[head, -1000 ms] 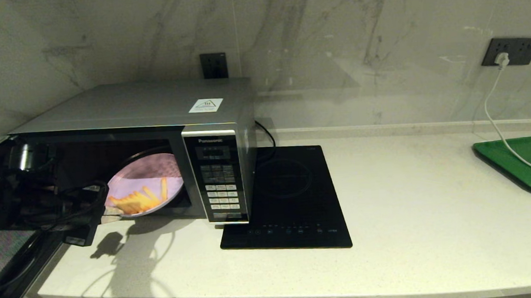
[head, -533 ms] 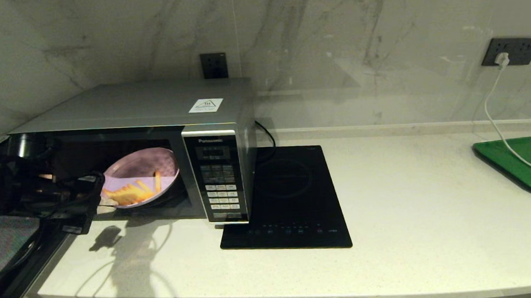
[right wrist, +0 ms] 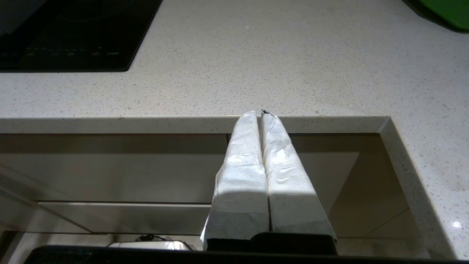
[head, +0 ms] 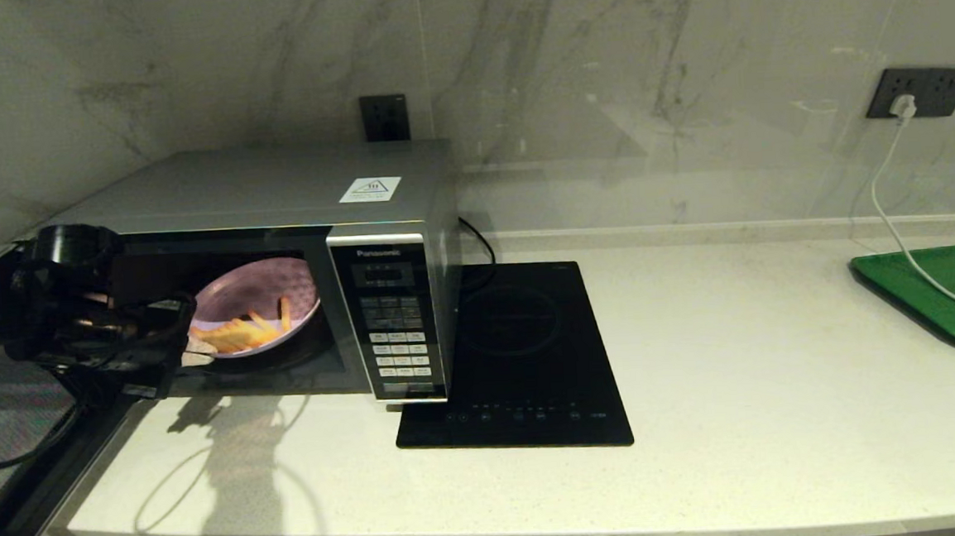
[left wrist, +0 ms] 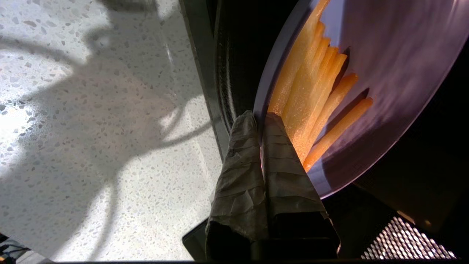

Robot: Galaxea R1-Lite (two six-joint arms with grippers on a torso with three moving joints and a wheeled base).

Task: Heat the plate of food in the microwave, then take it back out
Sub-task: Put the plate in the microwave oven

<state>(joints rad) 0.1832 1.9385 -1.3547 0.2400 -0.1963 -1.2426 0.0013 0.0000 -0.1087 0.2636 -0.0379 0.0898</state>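
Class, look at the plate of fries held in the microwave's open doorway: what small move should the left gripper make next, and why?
Probably carry it a little deeper, then lower it. The left gripper is shut on the rim of the plate of food, which sits tilted and only partway inside the microwave cavity, so it does not appear to be set down yet.

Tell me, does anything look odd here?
The plate sits tilted in the microwave, near edge low, pinched by the left gripper; the fries lie bunched at that edge. Nothing has spilled.
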